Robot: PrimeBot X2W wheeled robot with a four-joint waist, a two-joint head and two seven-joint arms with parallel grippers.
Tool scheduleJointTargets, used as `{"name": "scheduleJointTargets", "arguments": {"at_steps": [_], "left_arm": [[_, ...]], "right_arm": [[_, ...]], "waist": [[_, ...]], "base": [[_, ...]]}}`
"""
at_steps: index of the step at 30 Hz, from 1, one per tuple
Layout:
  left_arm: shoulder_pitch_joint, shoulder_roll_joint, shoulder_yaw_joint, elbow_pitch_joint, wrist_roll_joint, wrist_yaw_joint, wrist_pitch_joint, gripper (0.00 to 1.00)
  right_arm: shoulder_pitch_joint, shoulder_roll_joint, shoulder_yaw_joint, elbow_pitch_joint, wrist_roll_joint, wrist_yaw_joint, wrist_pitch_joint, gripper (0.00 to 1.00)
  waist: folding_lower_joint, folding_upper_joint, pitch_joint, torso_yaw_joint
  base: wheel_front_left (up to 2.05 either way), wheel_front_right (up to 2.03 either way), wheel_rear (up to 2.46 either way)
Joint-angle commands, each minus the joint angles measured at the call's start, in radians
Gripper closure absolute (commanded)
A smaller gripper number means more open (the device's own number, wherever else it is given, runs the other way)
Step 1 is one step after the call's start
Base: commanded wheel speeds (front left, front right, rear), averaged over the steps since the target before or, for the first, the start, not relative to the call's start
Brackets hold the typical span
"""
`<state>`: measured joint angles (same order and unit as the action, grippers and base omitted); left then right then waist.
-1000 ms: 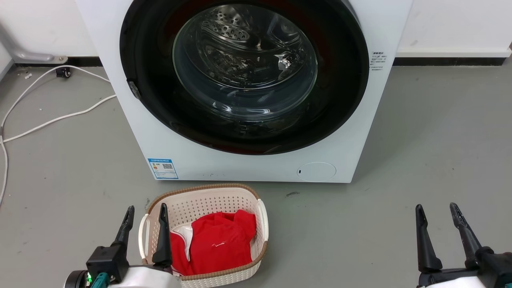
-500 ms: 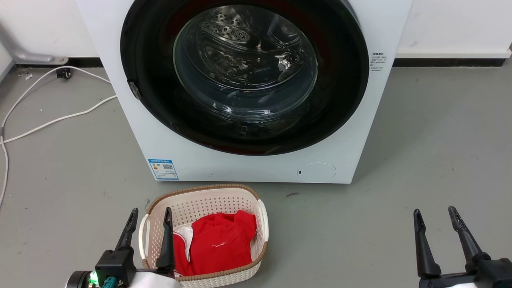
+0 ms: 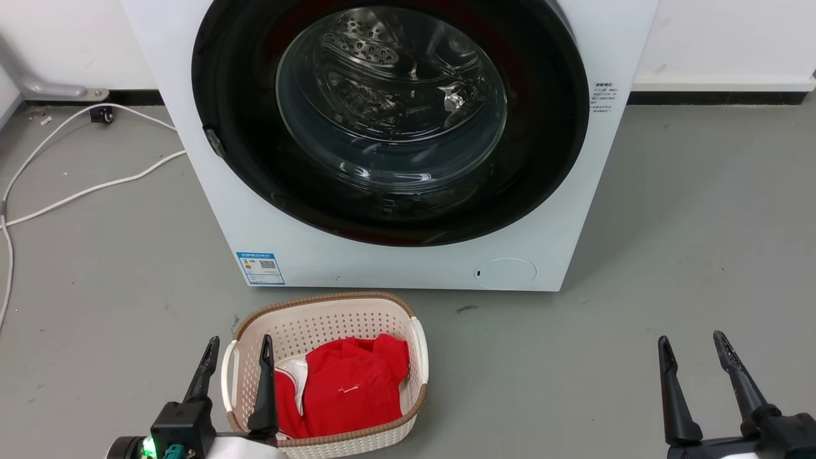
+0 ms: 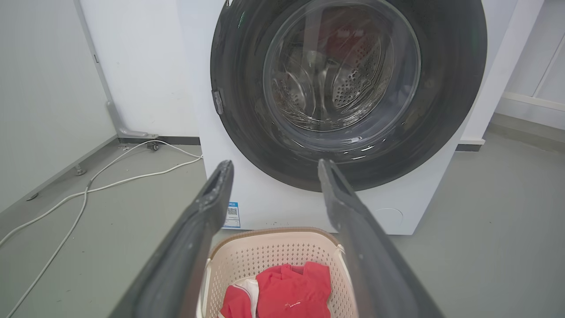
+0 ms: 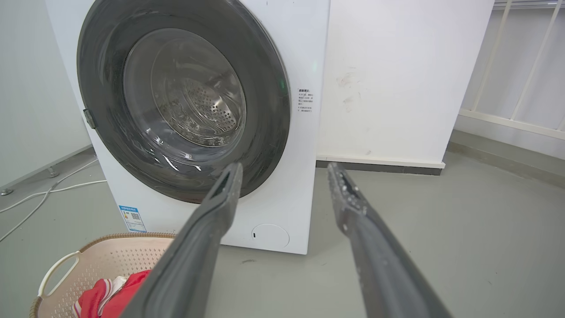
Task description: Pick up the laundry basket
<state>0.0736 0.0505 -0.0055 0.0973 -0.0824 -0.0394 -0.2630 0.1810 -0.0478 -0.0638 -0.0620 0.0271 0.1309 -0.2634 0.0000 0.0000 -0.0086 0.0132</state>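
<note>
The laundry basket [image 3: 325, 324] is cream-white and perforated, with a brown rim. It stands on the grey floor just in front of the washing machine, and red and white clothing [image 3: 347, 389] lies in it. My left gripper [image 3: 240, 340] is open. In the head view its fingers straddle the basket's left handle [image 3: 227, 376], one outside and one over the inside; I cannot tell if they touch. The left wrist view has the left gripper [image 4: 274, 162] above the basket [image 4: 273, 251]. My right gripper [image 3: 691, 338] is open over bare floor, far right of the basket [image 5: 101, 260].
The white washing machine [image 3: 408, 268] fills the middle, its round glass door [image 3: 389, 121] shut. White cables [image 3: 76, 191] trail over the floor at the left. Open grey floor [image 3: 688, 223] lies to the right, with a white wall behind.
Both grippers have sunk a little toward the bottom edge of the head view, still open. The basket has not moved.
</note>
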Motion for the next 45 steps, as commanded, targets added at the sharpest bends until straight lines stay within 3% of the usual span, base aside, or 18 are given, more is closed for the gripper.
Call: {"name": "scheduleJointTargets", "arguments": {"at_steps": [1,14,26,34,45], "left_arm": [[0.008,0.000,0.002,0.001,-0.003,0.003,-0.003,0.00],[-0.039,0.000,0.076,0.096,0.019,0.027,-0.003,0.00],[-0.261,0.061,0.169,0.299,0.022,-0.021,-0.003,0.00],[-0.436,0.085,0.172,0.485,0.024,-0.045,-0.003,0.00],[-0.637,0.124,0.207,0.703,0.003,-0.038,-0.003,0.00]], "right_arm": [[0.009,-0.004,0.001,0.000,0.009,0.000,-0.002,0.00],[-0.065,-0.004,0.105,0.086,-0.002,0.000,-0.002,0.00],[-0.348,-0.005,0.293,0.346,-0.001,0.000,-0.002,0.00],[-0.569,-0.052,0.422,0.536,0.045,0.000,-0.002,0.00],[-0.813,-0.089,0.574,0.723,0.104,0.000,-0.002,0.00]], "waist": [[0.0000,0.0000,0.001,0.000],[0.0000,0.0000,0.055,0.007],[0.0000,0.0000,0.280,0.040],[0.0000,0.0000,0.458,0.063],[0.0000,0.0000,0.650,0.081]], "base": [[0.00,0.00,0.00],[0.00,0.00,0.00],[0.00,0.00,0.00],[0.00,0.00,0.00],[0.00,0.00,0.00]]}}
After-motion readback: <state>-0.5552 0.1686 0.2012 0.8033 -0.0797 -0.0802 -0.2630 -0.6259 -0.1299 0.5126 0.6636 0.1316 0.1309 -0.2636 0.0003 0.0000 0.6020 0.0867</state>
